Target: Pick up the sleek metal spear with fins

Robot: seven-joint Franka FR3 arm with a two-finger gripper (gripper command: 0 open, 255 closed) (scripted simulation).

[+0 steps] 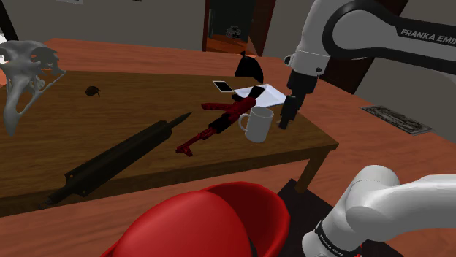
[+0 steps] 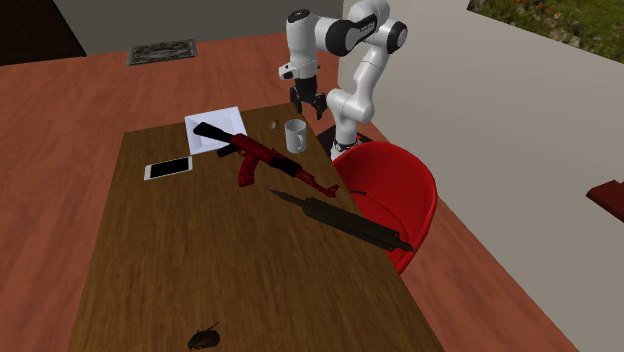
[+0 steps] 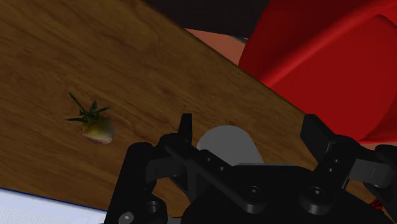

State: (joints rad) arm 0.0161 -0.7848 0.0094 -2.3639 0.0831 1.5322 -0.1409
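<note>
The spear (image 1: 117, 157) is a long dark shaft with a pointed tip and a finned end. It lies flat on the wooden table (image 1: 44, 124), near the front edge beside the red chair. In the second exterior view the spear (image 2: 345, 220) rests just past the red rifle. My gripper (image 1: 285, 120) hangs above the table's corner next to a white mug (image 1: 257, 123), well away from the spear. In the wrist view the gripper (image 3: 250, 130) is open; its fingers (image 3: 186, 130) stand apart with nothing held, and the mug (image 3: 226, 141) sits below them.
A red rifle (image 2: 262, 158) lies between mug and spear. A phone (image 2: 168, 168) and a white sheet (image 2: 212, 128) lie farther along the table. A small pale fruit with green leaves (image 3: 97, 127) is near the mug. A skull (image 1: 25, 77), a dark bug (image 2: 205, 338) and a red chair (image 2: 395, 190) are around.
</note>
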